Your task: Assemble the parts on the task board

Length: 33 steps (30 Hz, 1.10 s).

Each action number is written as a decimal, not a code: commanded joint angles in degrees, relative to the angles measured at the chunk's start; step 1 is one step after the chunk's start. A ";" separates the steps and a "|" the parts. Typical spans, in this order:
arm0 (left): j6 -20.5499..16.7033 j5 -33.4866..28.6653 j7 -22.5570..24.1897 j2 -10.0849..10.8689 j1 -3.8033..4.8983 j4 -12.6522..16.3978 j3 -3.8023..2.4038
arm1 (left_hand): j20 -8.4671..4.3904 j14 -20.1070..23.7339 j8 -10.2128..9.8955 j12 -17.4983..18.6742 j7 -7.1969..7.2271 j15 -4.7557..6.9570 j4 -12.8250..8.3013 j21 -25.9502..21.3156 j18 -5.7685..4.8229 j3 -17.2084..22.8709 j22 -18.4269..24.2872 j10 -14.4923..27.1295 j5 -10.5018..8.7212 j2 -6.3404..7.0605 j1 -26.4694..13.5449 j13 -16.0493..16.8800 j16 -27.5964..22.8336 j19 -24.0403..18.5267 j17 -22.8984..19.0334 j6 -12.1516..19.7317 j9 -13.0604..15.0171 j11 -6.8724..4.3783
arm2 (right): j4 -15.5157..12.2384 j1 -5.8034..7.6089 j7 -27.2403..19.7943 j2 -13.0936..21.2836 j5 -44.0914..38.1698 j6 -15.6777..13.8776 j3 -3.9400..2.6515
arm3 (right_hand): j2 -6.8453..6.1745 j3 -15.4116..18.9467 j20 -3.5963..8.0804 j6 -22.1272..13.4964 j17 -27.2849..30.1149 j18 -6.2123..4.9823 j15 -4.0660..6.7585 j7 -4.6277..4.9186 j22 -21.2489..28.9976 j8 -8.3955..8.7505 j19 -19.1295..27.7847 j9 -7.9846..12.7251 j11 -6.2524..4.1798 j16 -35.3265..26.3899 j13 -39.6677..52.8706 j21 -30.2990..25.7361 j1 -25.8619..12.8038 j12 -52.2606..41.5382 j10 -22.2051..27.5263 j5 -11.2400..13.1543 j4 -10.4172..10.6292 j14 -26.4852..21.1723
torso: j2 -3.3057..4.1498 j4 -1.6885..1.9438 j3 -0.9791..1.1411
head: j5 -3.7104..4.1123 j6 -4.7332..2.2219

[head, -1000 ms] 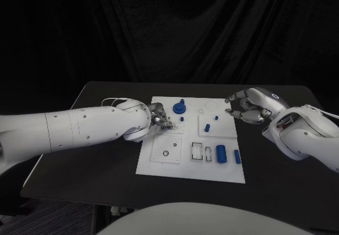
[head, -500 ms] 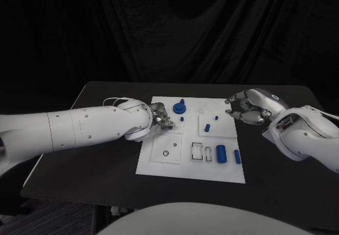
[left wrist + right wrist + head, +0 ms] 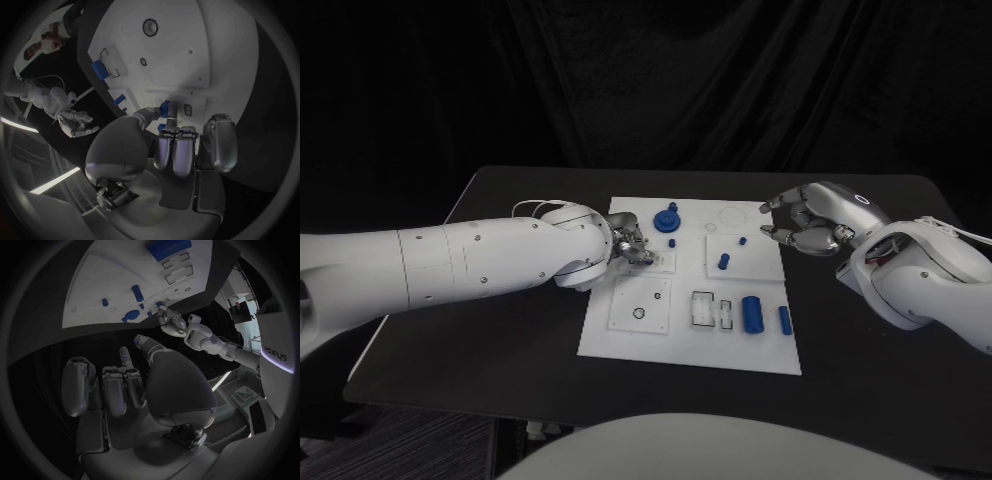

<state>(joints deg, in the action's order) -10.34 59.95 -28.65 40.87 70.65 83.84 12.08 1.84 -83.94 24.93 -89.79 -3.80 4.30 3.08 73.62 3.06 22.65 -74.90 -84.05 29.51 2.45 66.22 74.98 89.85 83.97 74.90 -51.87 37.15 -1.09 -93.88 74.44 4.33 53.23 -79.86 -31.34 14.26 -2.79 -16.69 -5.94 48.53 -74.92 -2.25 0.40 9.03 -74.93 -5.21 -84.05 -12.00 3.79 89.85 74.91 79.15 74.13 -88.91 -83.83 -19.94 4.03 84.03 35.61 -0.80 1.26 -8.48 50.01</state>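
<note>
The white task board [image 3: 625,335] lies mid-table, also seen in the left wrist view [image 3: 194,45] and the right wrist view [image 3: 106,280]. My left hand [image 3: 629,246] hovers low over the board's left side, near a small square plate. It pinches a small blue part [image 3: 165,108] between thumb and fingers [image 3: 178,147]. My right hand [image 3: 803,224] hangs above the board's far right edge, fingers [image 3: 115,390] loosely bent and apart, holding nothing. On the board stand a round blue part with a knob [image 3: 669,218], short blue pegs [image 3: 724,262] and a thick blue cylinder [image 3: 751,312].
A slim blue piece [image 3: 785,320] lies by the board's right edge, next to white rectangular slots [image 3: 705,310]. A black ring [image 3: 639,313] sits on the near left plate. Black table [image 3: 502,330] surrounds the board on all sides.
</note>
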 commanded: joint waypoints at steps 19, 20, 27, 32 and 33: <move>1.75 -0.10 0.12 -0.38 -0.19 -0.51 -0.01 | 0.34 -6.06 -3.27 0.55 -0.16 -0.27 -0.38 -1.16 0.40 -0.04 -10.40 -5.40 -17.44 -1.00 -5.19 14.52 0.15 0.83 15.10 1.54 -0.28 0.56 | 0.04 -0.16 1.56 0.03 -0.10 0.84 -0.04 | 0.00 -0.40 -0.28 0.26 -14.27 -0.76 -0.54 -0.02 -10.92 -0.05 0.26 0.17 0.43 -0.42 13.34 -0.43 0.52 0.29 -4.30 -0.15 0.03 5.67 | 0.01 0.00 0.02 | 0.00 -0.01; 1.99 -0.10 -0.15 -0.42 -0.20 -0.59 -0.01 | 0.47 -6.06 -3.96 0.64 -0.47 -0.45 0.61 -1.29 0.41 -1.14 -10.37 -5.33 -18.59 -0.80 -6.09 14.46 0.15 0.80 15.10 1.89 -0.66 0.79 | 0.02 -0.16 1.58 0.05 -0.10 0.88 -0.04 | 0.00 -0.40 -0.28 0.28 -14.28 -0.77 -0.54 -0.01 -10.91 -0.05 0.28 0.18 0.43 -0.40 13.36 -0.46 0.49 0.27 -4.33 -0.14 0.06 5.68 | 0.01 -0.01 0.01 | -0.01 -0.01; 3.23 -0.10 -1.80 -0.54 -0.25 -1.07 -0.01 | 1.45 -6.06 -8.27 1.38 -1.63 -1.42 6.81 -2.44 0.64 -9.27 -10.11 -4.74 -26.53 -0.39 -9.89 13.98 0.15 0.49 15.10 3.38 -3.71 2.01 | 0.00 -0.17 1.70 0.11 -0.10 1.16 -0.04 | 0.01 -0.41 -0.30 0.45 -14.34 -0.75 -0.55 -0.01 -10.93 -0.09 0.24 0.21 0.46 -0.37 13.37 -0.43 0.34 0.26 -4.35 -0.09 0.24 5.70 | 0.02 0.01 0.00 | -0.04 -0.01; 2.86 -0.10 -2.25 -0.44 -0.29 -1.16 -0.01 | 1.49 -6.06 -8.52 1.37 -1.60 -1.48 8.01 -2.39 0.65 -11.47 -10.14 -4.74 -26.65 -0.71 -9.70 13.99 0.15 0.51 15.10 2.68 -4.10 1.93 | 0.01 -0.18 1.72 0.08 0.48 1.42 -0.04 | 0.03 -0.42 -0.31 0.62 -14.36 -0.75 -0.56 -0.01 -10.92 -0.14 0.23 0.24 0.47 -0.36 13.39 -0.44 0.20 0.25 -4.36 -0.06 0.41 5.70 | 0.02 0.00 -0.01 | -0.14 -0.01; 2.80 -0.10 -2.26 -0.40 -0.30 -1.14 -0.01 | 1.48 -6.06 -8.55 1.39 -1.59 -1.47 8.21 -2.46 0.66 -11.77 -10.12 -4.72 -26.68 -0.71 -9.76 13.97 0.15 0.48 15.10 2.62 -4.13 1.92 | 0.02 -0.18 1.69 0.07 0.65 1.45 -0.04 | 0.03 -0.42 -0.31 0.62 -14.36 -0.75 -0.56 -0.01 -10.92 -0.14 0.23 0.24 0.47 -0.36 13.39 -0.44 0.20 0.25 -4.36 -0.06 0.41 5.70 | 0.02 0.01 -0.01 | -0.13 -0.01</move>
<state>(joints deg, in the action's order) -8.82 59.89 -29.52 40.41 70.69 82.98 11.76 2.98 -83.85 18.86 -88.69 -5.46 3.16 11.25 71.54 3.07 11.12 -74.94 -83.93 3.11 2.00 56.59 74.98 89.85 84.08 74.90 -48.81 36.41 0.63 -93.83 74.39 4.76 53.27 -79.68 -30.26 14.25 -2.79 -17.01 -5.94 48.94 -74.91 -2.25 0.40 9.03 -74.92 -5.21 -84.05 -11.83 4.00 89.64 74.91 78.92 74.13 -88.94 -84.03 -19.94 4.35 84.03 35.62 -0.80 1.26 -8.58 50.01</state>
